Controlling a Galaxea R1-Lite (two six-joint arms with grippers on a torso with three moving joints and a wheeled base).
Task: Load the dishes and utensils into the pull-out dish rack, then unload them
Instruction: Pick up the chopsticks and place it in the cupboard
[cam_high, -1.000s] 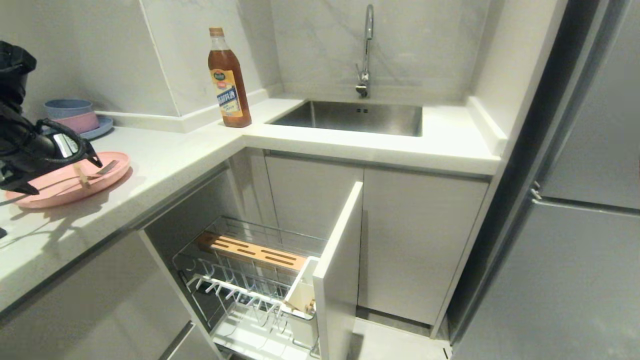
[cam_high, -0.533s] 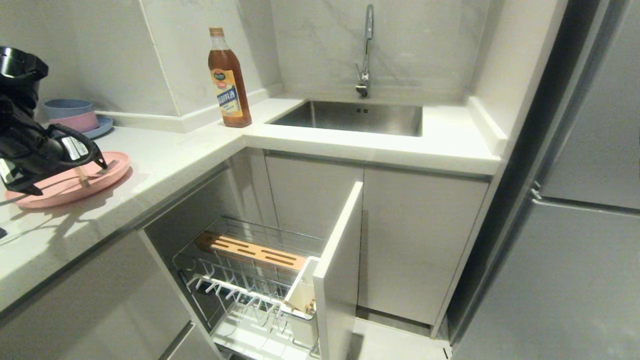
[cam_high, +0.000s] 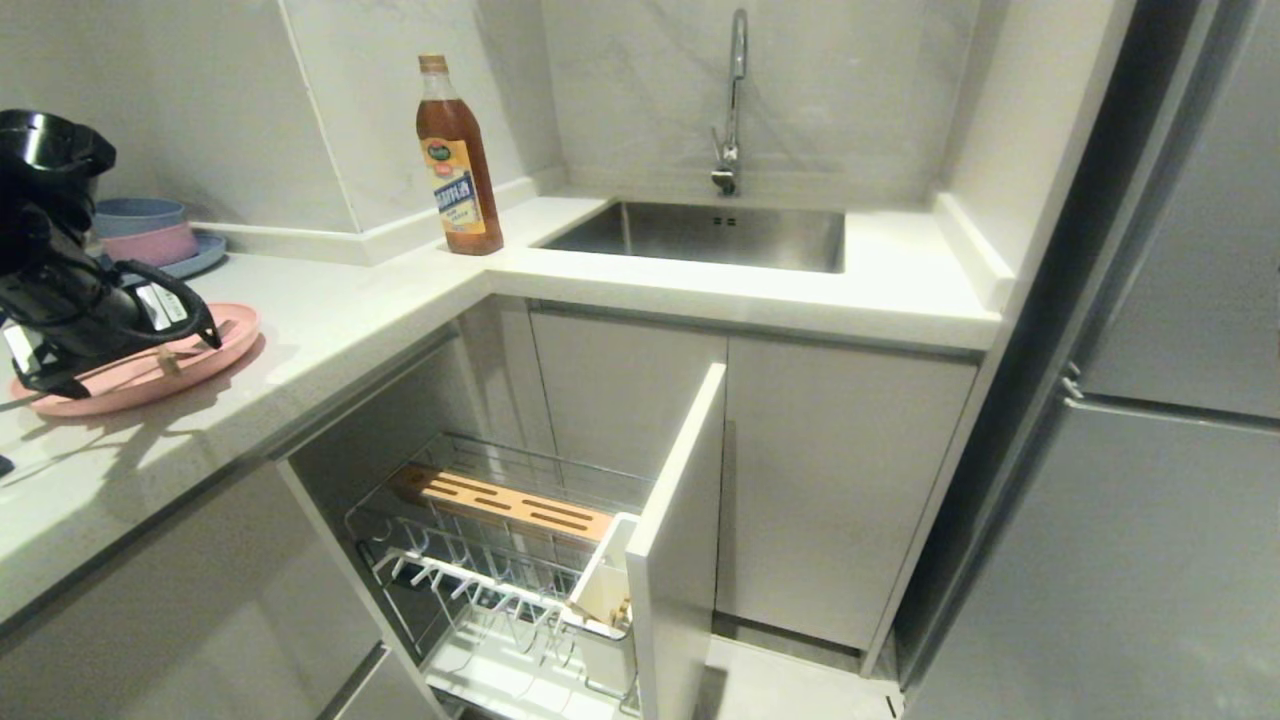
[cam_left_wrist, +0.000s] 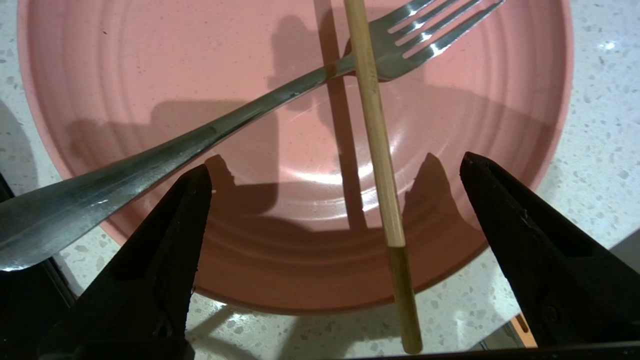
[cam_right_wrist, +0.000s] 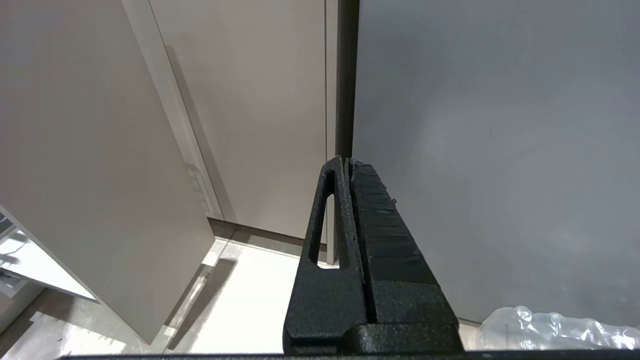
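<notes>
The pink plate (cam_high: 215, 350) (cam_left_wrist: 280, 65) lies on the counter at the left. A silver fork (cam_left_wrist: 200, 140) and one pale wooden chopstick (cam_left_wrist: 380, 165) rest across it, the chopstick over the fork's neck. My left gripper (cam_high: 140, 365) (cam_left_wrist: 335, 165) hovers low over the plate's near rim, open wide, and the chopstick's overhanging end lies between its fingers without touching them. The pull-out dish rack (cam_high: 480, 560) stands drawn out under the counter, with nothing on its prongs. My right gripper (cam_right_wrist: 346, 162) is shut on nothing, pointing nearly level toward the cabinets and fridge.
A blue plate with stacked blue and pink bowls (cam_high: 150, 240) sits behind the pink plate. An oil bottle (cam_high: 458, 160) stands by the sink (cam_high: 700, 235). The rack's front panel (cam_high: 680, 530) juts into the aisle beside a tall grey fridge (cam_high: 1150, 450).
My left gripper has sunk lower and edged right over the pink plate, staying open. Nothing else has moved.
</notes>
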